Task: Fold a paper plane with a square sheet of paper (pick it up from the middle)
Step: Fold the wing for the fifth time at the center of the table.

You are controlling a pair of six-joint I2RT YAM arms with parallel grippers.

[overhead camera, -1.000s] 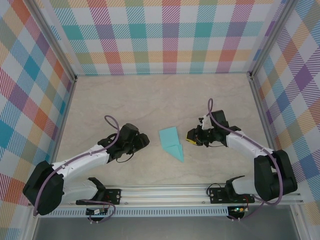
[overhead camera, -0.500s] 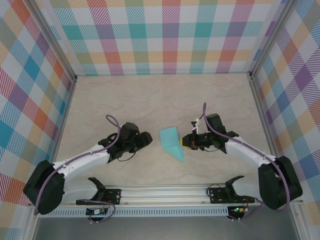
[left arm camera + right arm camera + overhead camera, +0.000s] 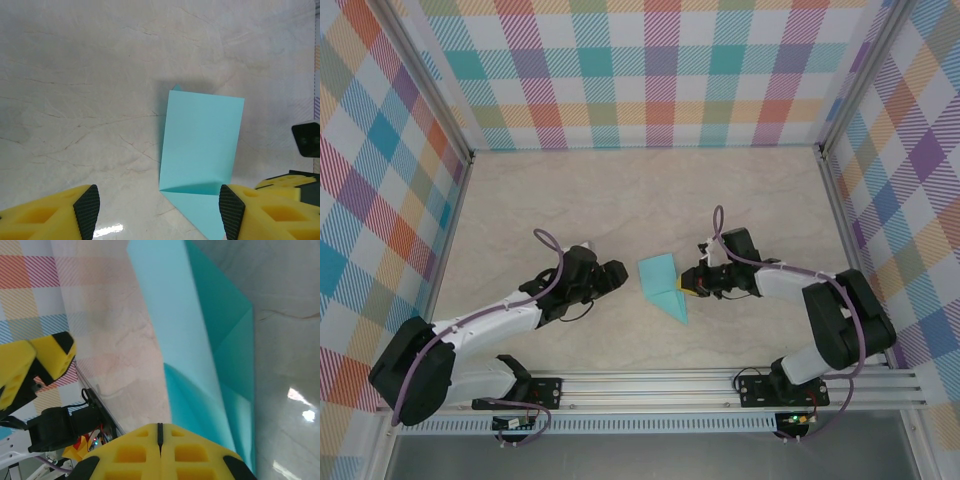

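Centrally on the table (image 3: 570,190), the folded square sheet of paper (image 3: 662,284) rests with its folds partly open, its pointed tip cut off in the left wrist view. The left gripper (image 3: 613,276), at its 9 o'clock, stands apart with jaws spread wide and empty. The right gripper (image 3: 687,285), at 3 o'clock, has its fingers (image 3: 130,452) pressed together at the paper's edge; it is possibly touching, but the contact is hidden.

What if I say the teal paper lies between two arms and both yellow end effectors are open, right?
Not quite. The right end effector is shut: the right wrist view shows its yellow fingers pressed together. The left end effector is open, and the teal paper lies between them.
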